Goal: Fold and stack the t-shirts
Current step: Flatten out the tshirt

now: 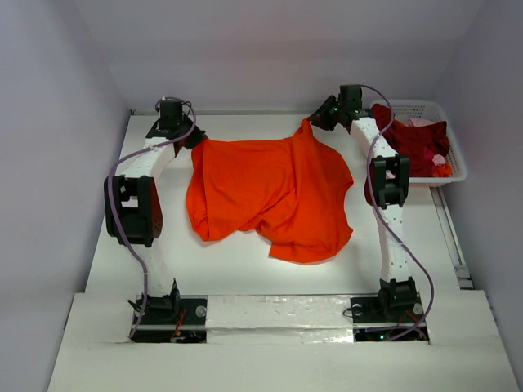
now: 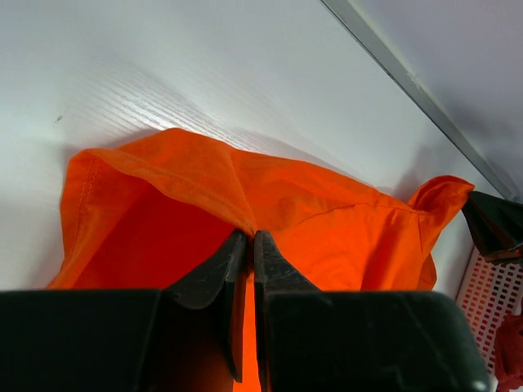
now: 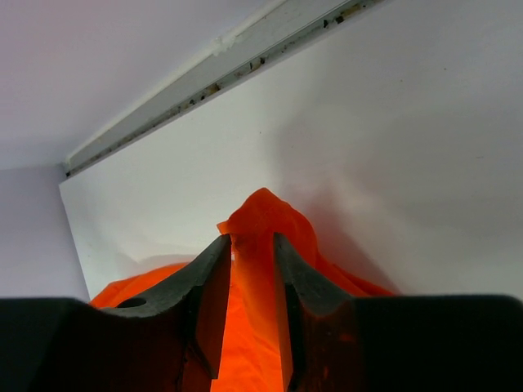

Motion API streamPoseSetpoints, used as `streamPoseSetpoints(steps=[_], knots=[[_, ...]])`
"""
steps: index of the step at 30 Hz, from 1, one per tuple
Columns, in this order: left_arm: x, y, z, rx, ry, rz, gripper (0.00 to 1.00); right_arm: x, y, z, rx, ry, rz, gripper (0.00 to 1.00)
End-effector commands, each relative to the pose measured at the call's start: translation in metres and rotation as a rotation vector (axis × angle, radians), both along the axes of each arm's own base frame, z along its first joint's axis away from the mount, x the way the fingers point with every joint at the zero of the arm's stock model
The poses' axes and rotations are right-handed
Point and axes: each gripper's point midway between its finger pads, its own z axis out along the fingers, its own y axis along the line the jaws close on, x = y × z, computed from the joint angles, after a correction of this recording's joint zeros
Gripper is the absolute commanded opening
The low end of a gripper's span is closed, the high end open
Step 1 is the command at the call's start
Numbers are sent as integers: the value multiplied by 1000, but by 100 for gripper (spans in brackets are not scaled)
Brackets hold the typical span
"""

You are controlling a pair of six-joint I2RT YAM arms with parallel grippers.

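The orange shirt (image 1: pixel 270 192) lies on the table (image 1: pixel 245 273), its far edge lifted at 2 corners, seemingly to spread it for folding. The left gripper (image 2: pixel 249 235) is clamped tight on its corner; the right gripper (image 3: pixel 249 238) is open around a bunched peak. The near hem lies crumpled. Other shirts (image 1: pixel 418 140) wait in the basket (image 1: pixel 458 167), close beside the right arm.

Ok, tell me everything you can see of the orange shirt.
The orange shirt is plain, bright, thin soft cloth. It lies crumpled and unfolded on the white table. The left gripper pinches its far edge on the left, and the right gripper is open around the far right end, pulled up into a peak.
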Motion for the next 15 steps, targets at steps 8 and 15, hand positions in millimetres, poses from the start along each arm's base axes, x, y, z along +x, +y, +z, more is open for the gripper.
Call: streamPoseSetpoints(steps=[8, 15], knots=[[-1, 2, 38, -15, -84, 0, 0, -1, 26, 10, 60, -46, 76, 45], [-1, 2, 39, -18, -85, -2, 0, -1, 27, 2, 73, -21, 72, 34]])
